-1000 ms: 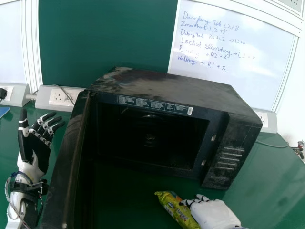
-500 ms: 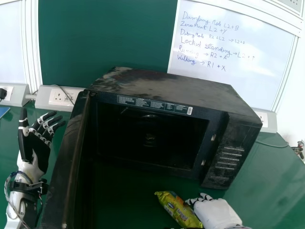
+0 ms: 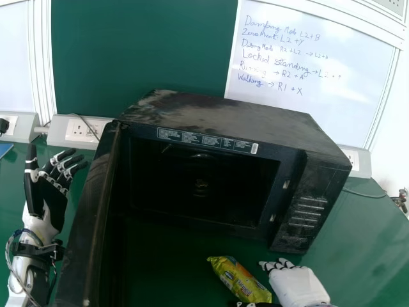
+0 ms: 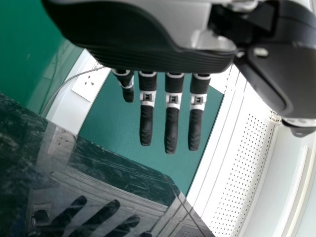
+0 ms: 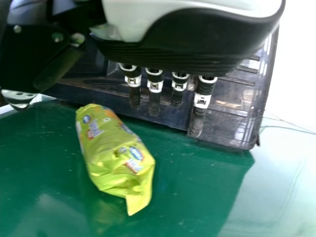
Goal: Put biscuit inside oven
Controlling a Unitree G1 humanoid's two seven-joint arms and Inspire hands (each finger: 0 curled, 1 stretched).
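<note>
Head view: judge the step in hand as approach and alignment for the grasp, ahead of pickup. Locate the yellow-green, pillow-shaped foil biscuit packet (image 3: 239,279) lying flat on the glossy green tabletop (image 3: 358,268), between the tabletop's near edge and the lower front edge of the black, box-shaped microwave oven (image 3: 236,121). Note the tall black oven door (image 3: 96,211) swung open on the left side. Note the white-and-black mechanical right hand (image 3: 297,286) just beside the packet, toward the tabletop's right edge; in the right wrist view, find the fingers (image 5: 154,88) extended, with no grip on anything. Find the white-and-black mechanical left hand (image 3: 52,201) outside the door, toward the tabletop's left edge, fingers straight and holding nothing.

For the next move, bring thumb and fingers to opposite sides of the packet, then close firmly enough to lift without crushing. Raise above the oven's lower front edge and carry into the dark cavity (image 3: 201,185), avoiding contact with the door.

Compared with the first head view frame, find the right hand shifted off the packet toward the tabletop's right edge, exposing more foil. Find the packet in nearly the same spot, with oven and left hand unchanged.
</note>
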